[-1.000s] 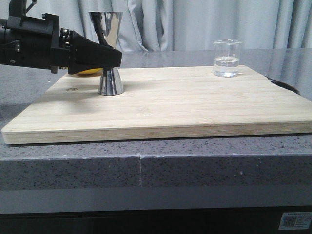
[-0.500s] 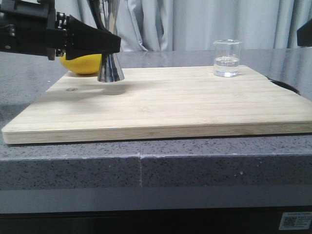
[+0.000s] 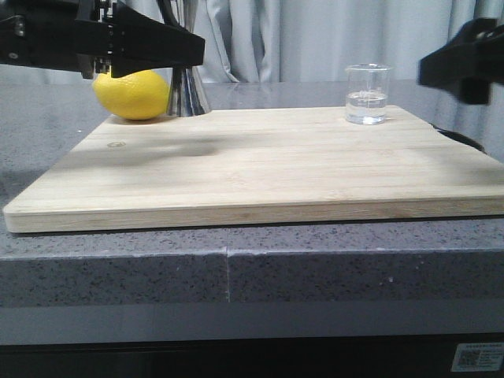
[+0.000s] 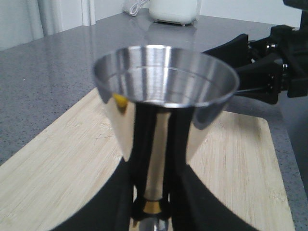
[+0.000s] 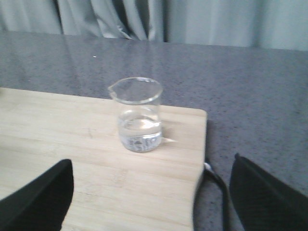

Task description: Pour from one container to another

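The steel jigger (image 3: 187, 88) hangs just above the wooden board's (image 3: 260, 169) far left part, with my left gripper (image 3: 186, 52) shut on its narrow waist. In the left wrist view its empty upper cup (image 4: 165, 91) fills the middle, and the black fingers (image 4: 122, 202) close around the gold band. The glass beaker (image 3: 367, 94) stands upright at the board's far right corner, holding a little clear liquid. My right gripper (image 3: 442, 66) hovers open to the right of it, apart from it. The right wrist view has the beaker (image 5: 138, 114) ahead of the spread fingers (image 5: 41, 197).
A yellow lemon (image 3: 132, 94) lies at the board's far left edge, just behind and left of the jigger. A dark cable (image 5: 215, 180) runs along the board's right edge. The board rests on a grey stone counter (image 3: 236, 268), with curtains behind.
My left gripper has lifted the jigger off the board, uncovering the lemon behind it. My right gripper has come in from the right toward the beaker.
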You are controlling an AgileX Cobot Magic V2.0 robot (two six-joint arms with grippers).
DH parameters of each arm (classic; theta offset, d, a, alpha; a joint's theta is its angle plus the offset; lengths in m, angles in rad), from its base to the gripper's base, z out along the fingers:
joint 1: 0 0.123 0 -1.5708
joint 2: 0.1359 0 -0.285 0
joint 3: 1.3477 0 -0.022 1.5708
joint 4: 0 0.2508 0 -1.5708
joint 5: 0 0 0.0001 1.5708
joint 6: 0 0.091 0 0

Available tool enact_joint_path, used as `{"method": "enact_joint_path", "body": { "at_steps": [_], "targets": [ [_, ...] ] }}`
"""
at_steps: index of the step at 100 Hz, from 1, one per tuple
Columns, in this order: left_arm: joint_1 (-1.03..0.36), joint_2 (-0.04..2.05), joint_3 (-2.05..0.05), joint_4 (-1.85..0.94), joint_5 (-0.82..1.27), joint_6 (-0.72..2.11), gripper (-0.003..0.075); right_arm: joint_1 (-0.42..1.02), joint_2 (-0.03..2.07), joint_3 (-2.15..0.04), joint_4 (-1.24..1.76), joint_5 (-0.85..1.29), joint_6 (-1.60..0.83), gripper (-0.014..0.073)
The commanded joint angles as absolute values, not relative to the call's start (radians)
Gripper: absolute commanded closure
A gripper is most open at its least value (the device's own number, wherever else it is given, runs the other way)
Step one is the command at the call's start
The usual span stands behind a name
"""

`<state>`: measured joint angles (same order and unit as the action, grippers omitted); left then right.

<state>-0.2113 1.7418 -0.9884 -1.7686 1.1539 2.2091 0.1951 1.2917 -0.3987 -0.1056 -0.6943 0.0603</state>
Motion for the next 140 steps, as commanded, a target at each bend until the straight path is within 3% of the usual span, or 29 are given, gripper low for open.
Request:
{"method": "enact_joint_path", "body": {
  "at_steps": [1, 22, 140],
  "targets": [
    [-0.221, 1.688, -1.018, -1.838, 1.266, 2.191, 0.0739, 0.198, 1.326, -0.421, -0.173, -0.876, 0.104, -0.0001],
    [-0.221, 1.688, -1.020, -1.838, 1.266, 2.180, 0.0739, 0.198, 1.442, -0.460, -0.233, -0.981, 0.144, -0.0001],
    [-0.269, 1.688, -1.027, -1.832, 1.269, 2.160, 0.0739, 0.196, 1.727, -0.773, -0.282, -0.978, 0.144, 0.0000]
  ]
}}
